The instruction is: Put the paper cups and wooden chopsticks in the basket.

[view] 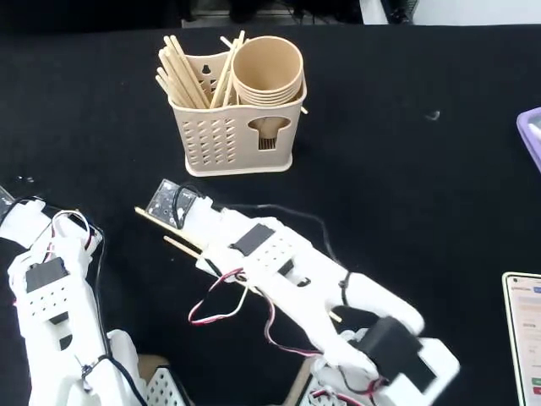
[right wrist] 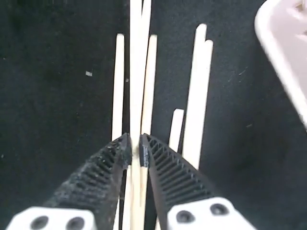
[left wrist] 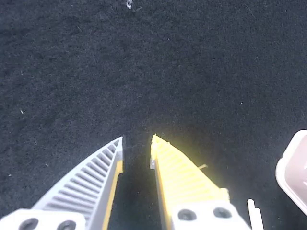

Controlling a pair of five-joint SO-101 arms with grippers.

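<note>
Several loose chopsticks (right wrist: 136, 72) are lying on the black counter (view: 406, 169), near the basket (view: 232, 139). The right pincer (right wrist: 135, 139) is pinching a couple of them, jaws nearly together. Stacked paper cups (view: 268, 72) are sitting in the basket, with more upright chopsticks (view: 182, 76) leaning in the next compartment. The left pincer (left wrist: 137, 140) is hanging slightly parted, holding nothing, low over the counter.

basket (view: 232, 139) at 12 o'clock on table (view: 423, 211) | paper cups (view: 268, 68) in its 3 o'clock compartment | chopsticks (view: 182, 76) in its 9 o'clock compartment | loose chopsticks (view: 179, 245) on table at basket's 7 o'clock
</note>
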